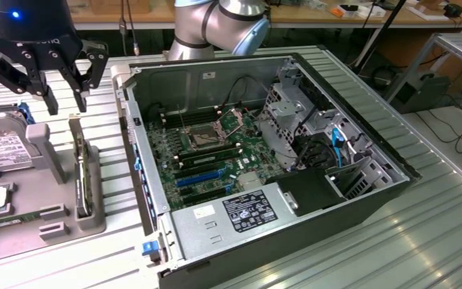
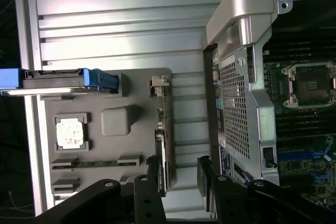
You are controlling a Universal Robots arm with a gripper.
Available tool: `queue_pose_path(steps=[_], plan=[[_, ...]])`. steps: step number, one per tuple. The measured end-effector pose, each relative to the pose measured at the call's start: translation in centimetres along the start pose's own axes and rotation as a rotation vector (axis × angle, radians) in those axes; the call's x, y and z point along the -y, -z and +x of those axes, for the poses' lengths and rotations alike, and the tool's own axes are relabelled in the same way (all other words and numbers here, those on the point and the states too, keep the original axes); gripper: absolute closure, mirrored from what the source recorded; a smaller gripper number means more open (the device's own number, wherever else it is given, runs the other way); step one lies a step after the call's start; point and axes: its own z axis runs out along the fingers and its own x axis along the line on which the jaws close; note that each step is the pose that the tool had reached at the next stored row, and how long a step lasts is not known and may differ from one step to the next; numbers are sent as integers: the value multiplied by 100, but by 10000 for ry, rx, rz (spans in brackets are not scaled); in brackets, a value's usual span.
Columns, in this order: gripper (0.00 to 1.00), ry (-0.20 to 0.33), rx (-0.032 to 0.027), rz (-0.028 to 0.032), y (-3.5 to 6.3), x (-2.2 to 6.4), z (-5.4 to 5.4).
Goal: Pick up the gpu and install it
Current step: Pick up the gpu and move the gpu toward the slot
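Claw (image 1: 65,103) poised over gpu (image 1: 82,180)
Fingers spread apart, it hangs above the card, which stands on edge in the grey holder (image 1: 50,153).

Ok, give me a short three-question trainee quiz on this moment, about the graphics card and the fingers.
1. True or false: the graphics card is seated inside the computer case.
2. The fingers of the gripper are: A open, holding nothing; B shut on the graphics card; C shut, holding nothing.
3. What holds the graphics card, and how does it stand?
Key: 1 false. 2 A. 3 The grey tray beside the computer case; the card stands on edge in a slot.
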Motion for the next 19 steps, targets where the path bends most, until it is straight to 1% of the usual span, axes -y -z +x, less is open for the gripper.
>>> queue_pose_path(steps=[19], plan=[[58,0,0,0,-83,5,22]])
